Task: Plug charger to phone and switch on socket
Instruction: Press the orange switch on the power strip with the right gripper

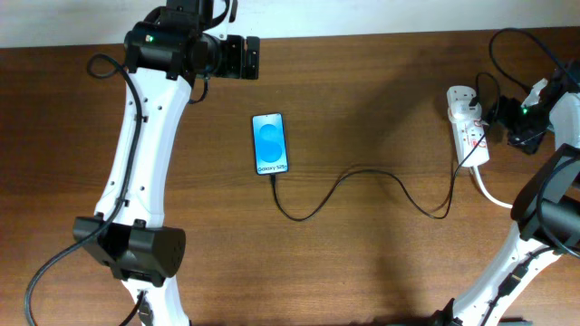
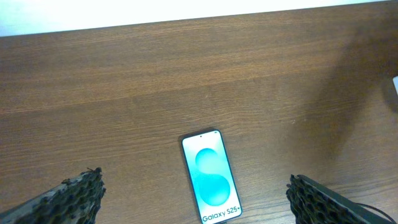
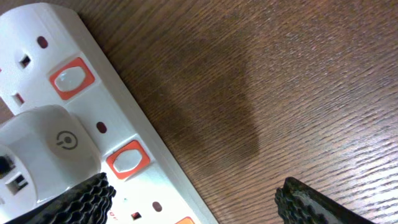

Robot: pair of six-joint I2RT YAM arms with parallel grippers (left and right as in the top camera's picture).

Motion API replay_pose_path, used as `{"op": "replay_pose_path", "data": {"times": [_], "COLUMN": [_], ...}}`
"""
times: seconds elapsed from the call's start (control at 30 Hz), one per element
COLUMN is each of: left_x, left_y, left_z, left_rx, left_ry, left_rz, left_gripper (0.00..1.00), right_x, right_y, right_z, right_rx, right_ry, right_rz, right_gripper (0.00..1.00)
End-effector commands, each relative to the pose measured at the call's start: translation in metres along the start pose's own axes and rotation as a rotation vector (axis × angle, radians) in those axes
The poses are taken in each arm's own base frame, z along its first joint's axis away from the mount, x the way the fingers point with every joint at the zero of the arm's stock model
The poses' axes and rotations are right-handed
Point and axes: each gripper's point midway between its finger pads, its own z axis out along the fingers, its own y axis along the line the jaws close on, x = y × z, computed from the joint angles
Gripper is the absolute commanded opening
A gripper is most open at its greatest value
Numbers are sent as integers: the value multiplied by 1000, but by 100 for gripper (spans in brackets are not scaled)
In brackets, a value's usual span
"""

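Since the cable point(image 1: 362, 174) looks seated in the bottom edge of the phone point(image 1: 270, 143), the plug-in part reads as done. The step in hand is switching on the power strip point(image 3: 106, 106).

The phone lies flat, screen up and lit, left of centre on the surface point(image 1: 381, 91). The cable runs from it in loose curves across to the strip at the far right edge. A white plug point(image 3: 50, 146) sits in the strip.

The right hand point(image 3: 193, 199) hovers just over the strip with its fingers point(image 3: 81, 199) spread wide and nothing between them. The wrist view shows no contact with the strip. The left hand point(image 1: 249, 56) is up at the far edge, well apart from the phone, also spread and empty.

Two orange-red switches show in the right wrist view, an upper switch point(image 3: 71, 78) and a lower switch point(image 3: 127, 159) just beside the plug. I cannot tell for sure which one serves the plug's outlet, though the lower one seems likelier.

The next move calls for lining one fingertip over that rocker and pressing straight down. The strip is light and may slide or tip under an off-centre push. Bringing the fingers together first would probably give a firmer press. The hand should stay clear of the plug and cable so nothing gets tugged loose.
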Motion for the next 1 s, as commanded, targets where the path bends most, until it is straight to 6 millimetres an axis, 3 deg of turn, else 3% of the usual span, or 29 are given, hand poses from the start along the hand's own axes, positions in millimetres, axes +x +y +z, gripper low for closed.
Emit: {"op": "replay_pose_path", "data": {"times": [0.0, 0.3, 0.67, 0.97], "left_x": [-6, -6, -6, -6], "left_y": [2, 2, 2, 2], "left_z": [-12, -12, -12, -12], "left_rx": [-6, -6, -6, -6], "left_ry": [-29, -29, -29, -29], "left_rz": [8, 8, 8, 8], "left_gripper": [99, 99, 99, 99], "right_x": [6, 3, 12, 18], "right_y": [-5, -6, -9, -6], "right_z": [12, 15, 39, 39], "right_rx": [33, 40, 26, 7], "right_ry": [23, 10, 59, 81], "right_rz": [1, -2, 8, 10], "right_gripper": [89, 92, 92, 92]}}
